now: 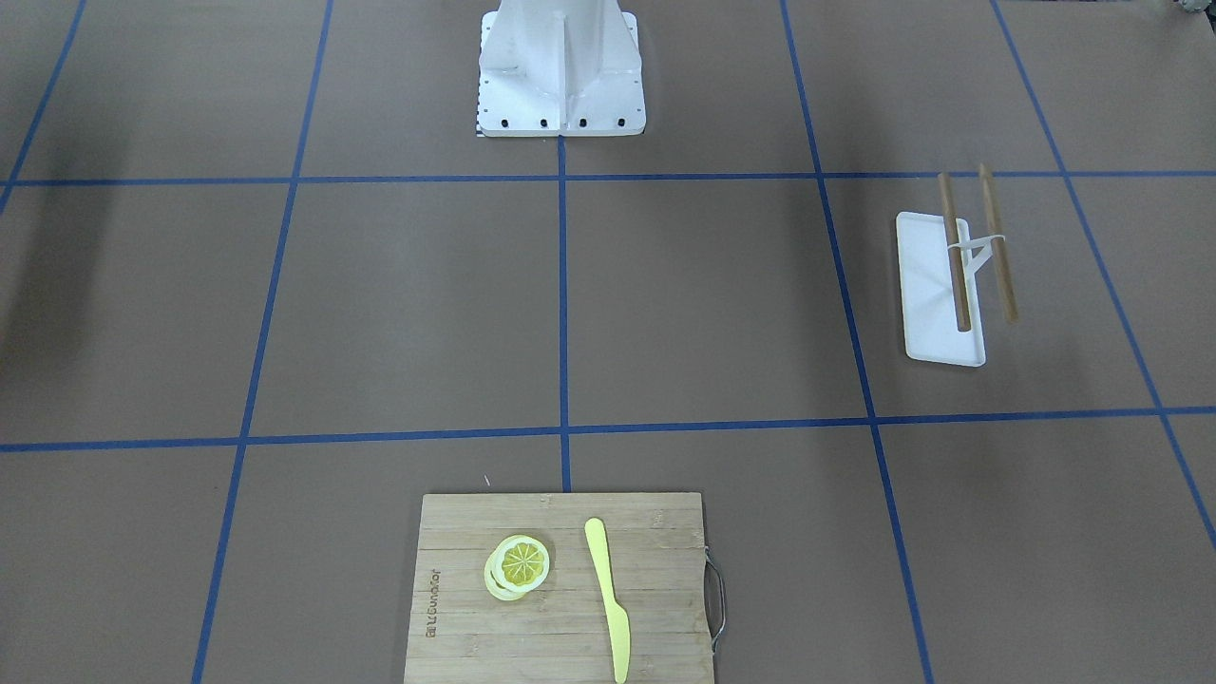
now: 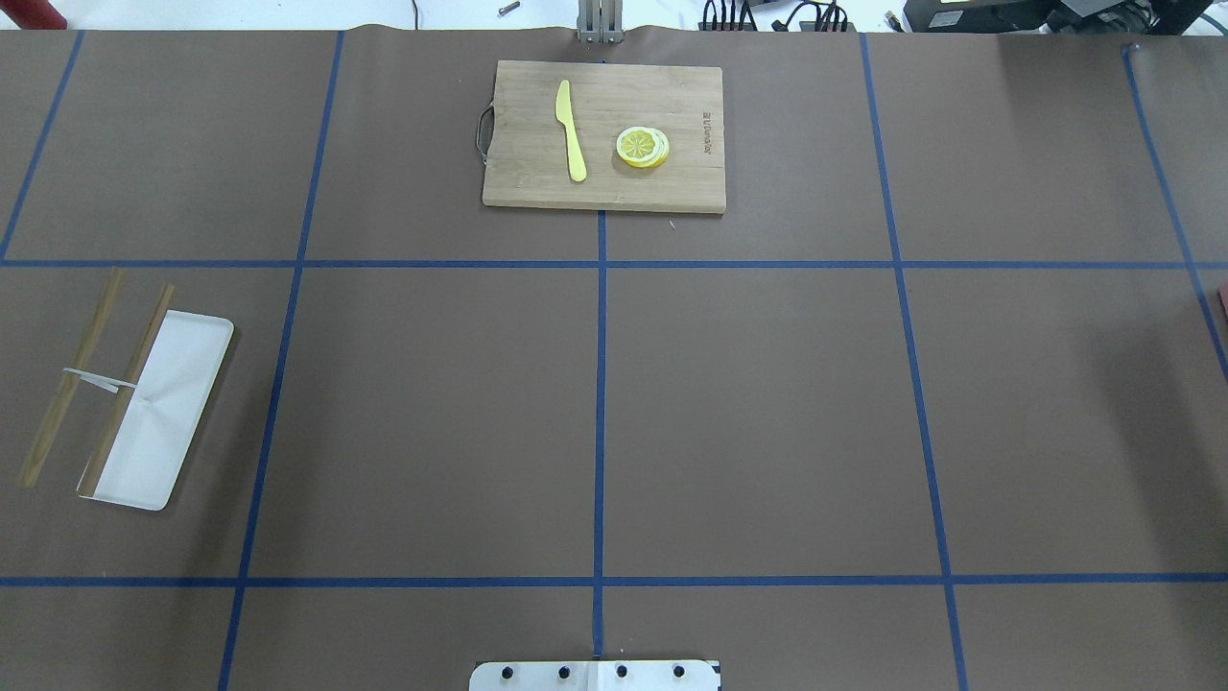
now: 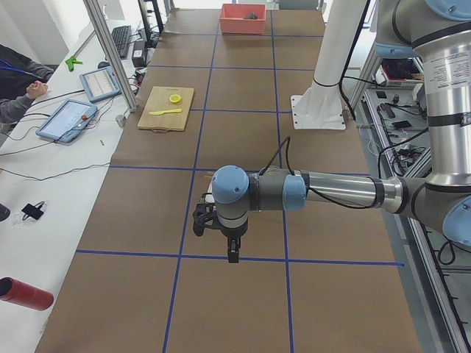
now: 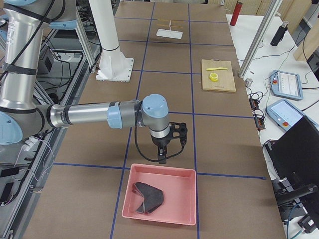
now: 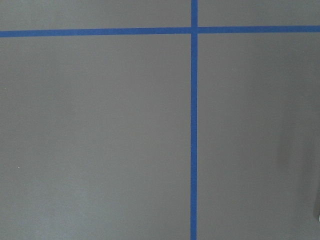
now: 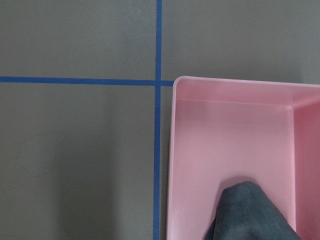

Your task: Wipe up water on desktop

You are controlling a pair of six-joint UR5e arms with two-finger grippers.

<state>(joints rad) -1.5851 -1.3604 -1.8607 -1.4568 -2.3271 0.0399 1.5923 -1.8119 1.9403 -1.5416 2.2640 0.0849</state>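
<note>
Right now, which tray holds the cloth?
The pink tray, near the right gripper: a dark cloth lies in it. The white tray has no cloth.

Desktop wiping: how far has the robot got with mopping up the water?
Nothing looks done yet. The grey cloth lies untouched in the pink bin, and the right gripper hangs beside the bin's rim, perhaps about to reach for it. The left gripper hangs over bare desktop. Left: pick up the cloth and wipe; a faint outline in the right wrist view may be the water.
</note>
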